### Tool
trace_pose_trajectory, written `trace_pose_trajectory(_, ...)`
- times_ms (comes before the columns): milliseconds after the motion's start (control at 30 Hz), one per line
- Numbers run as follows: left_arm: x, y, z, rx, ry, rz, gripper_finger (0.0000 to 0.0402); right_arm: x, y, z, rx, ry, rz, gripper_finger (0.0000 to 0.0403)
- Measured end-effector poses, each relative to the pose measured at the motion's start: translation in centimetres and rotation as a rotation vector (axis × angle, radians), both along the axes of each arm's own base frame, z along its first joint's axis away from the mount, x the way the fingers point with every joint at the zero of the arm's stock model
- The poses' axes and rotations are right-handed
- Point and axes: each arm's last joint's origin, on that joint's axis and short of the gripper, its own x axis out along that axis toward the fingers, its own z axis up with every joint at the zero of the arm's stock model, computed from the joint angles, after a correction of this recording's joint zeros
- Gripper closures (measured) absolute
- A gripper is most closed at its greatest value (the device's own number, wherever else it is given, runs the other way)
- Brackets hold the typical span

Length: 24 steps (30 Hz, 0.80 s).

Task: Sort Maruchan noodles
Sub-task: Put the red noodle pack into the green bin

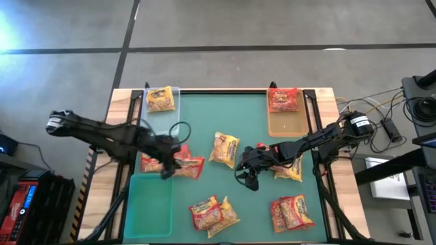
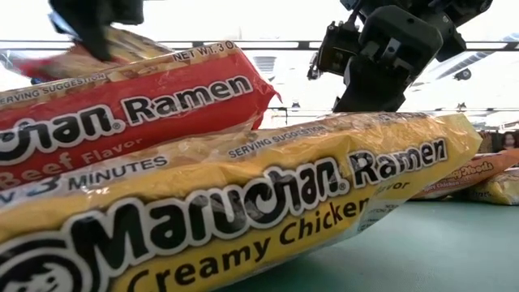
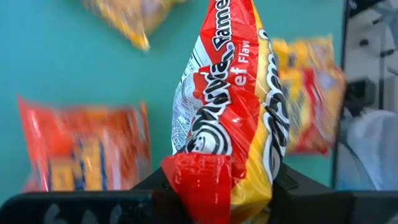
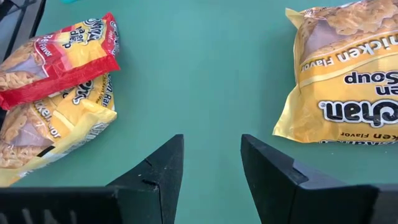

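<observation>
**Packets scattered, one in the left gripper's grip**

From above, roughly ten Maruchan noodles packets point(image 1: 225, 148) show on the green mat point(image 1: 204, 112). One yellow packet point(image 1: 161, 99) lies in the clear tray point(image 1: 174, 92) at the far left corner, and one red packet point(image 1: 283, 100) lies in the tan tray point(image 1: 289, 126) at the far right. A green tray point(image 1: 146, 204) sits at the near left edge.

The rest lie loose: a yellow one mid-mat, two overlapping near the front centre point(image 1: 212, 212), two side by side at the front right point(image 1: 291, 211), two partly covered by the right arm point(image 1: 291, 170), and a red cluster under the left arm point(image 1: 187, 165) whose exact count cannot be made out.

The left gripper point(image 3: 217, 186) is clamped on a red-and-yellow beef packet point(image 3: 233, 112), pinched by its lower edge so that it stands upright between the fingers. The right gripper point(image 4: 211, 168) hangs over bare mat, fingers apart with nothing between them, a yellow chicken packet point(image 4: 345, 81) to one side and a red and a yellow packet stacked point(image 4: 56, 81) to the other.

The table-level camera is nearly blocked by two close packets, a red beef one point(image 2: 130, 105) over a yellow creamy chicken one point(image 2: 243, 203), both cut off at the frame's edge.
</observation>
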Motion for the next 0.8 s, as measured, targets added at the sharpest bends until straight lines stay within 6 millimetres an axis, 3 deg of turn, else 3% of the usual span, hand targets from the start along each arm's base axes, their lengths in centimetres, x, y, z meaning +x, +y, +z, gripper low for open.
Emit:
trace_pose_trajectory(333, -5.7, -3.4, 0.6, -0.027, 0.134, 0.111, 0.0311, 0.0, -0.1, 0.0, -0.033, -0.010, 0.024, 0.0255)
trace_pose_trajectory(500, -6.9, -4.6, 0.4, -0.051, 0.190, 0.101, 0.0311, 0.1, -0.2, 0.0, -0.058, -0.015, 0.009, 0.0253)
trace_pose_trajectory(800, -7.2, -4.7, -0.6, 0.034, 0.293, 0.124, 0.0310, 0.1, -0.4, 0.0, -0.078, -0.019, -0.008, 0.0255)
